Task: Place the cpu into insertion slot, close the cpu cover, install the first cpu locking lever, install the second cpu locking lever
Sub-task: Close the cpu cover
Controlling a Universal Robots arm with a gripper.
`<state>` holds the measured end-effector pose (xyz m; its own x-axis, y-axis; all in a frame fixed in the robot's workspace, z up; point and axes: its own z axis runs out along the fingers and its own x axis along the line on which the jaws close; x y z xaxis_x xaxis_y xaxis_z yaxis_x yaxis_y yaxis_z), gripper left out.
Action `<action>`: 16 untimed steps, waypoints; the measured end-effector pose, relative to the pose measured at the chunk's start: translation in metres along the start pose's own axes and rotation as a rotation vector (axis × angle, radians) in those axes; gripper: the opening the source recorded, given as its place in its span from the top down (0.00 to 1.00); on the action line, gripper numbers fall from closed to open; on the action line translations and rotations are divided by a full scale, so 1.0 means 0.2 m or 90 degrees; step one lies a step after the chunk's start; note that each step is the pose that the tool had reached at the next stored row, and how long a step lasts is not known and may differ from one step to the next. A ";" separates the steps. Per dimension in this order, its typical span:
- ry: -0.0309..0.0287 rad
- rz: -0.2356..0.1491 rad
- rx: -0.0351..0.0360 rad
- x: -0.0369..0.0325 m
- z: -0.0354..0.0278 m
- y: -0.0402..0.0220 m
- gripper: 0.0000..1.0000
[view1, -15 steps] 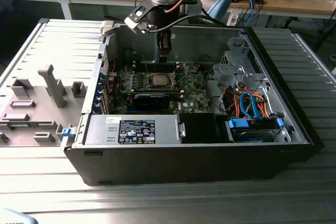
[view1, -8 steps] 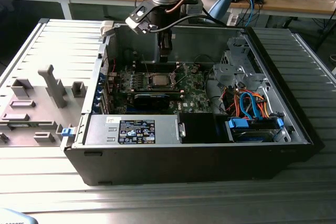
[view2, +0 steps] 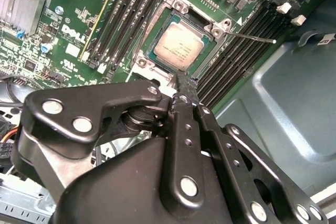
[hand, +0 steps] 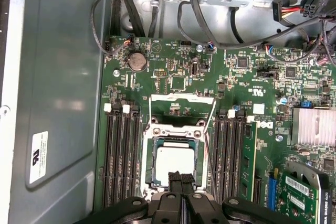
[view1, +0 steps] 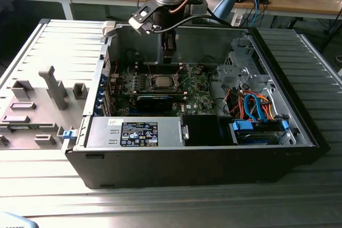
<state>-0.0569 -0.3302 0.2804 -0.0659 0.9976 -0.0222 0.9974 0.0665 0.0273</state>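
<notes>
The cpu [hand: 173,163], a flat square chip with a dull silver-grey top, is lying in its socket [hand: 157,130]. The cpu cover [hand: 182,98] is standing raised off it. The gripper [hand: 181,178] is hanging by the chip's edge, fingers pressed together and gripping nothing. In the exterior view, a printed label [view1: 139,133] is sitting at six o'clock from the chip; its writing is too small to make out.
</notes>
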 end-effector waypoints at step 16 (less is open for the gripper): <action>0.0000 0.000 0.0000 -0.005 0.002 0.070 0.89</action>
<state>-0.0429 -0.3302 0.2804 -0.0659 0.9976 -0.0222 0.9974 0.0665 0.0273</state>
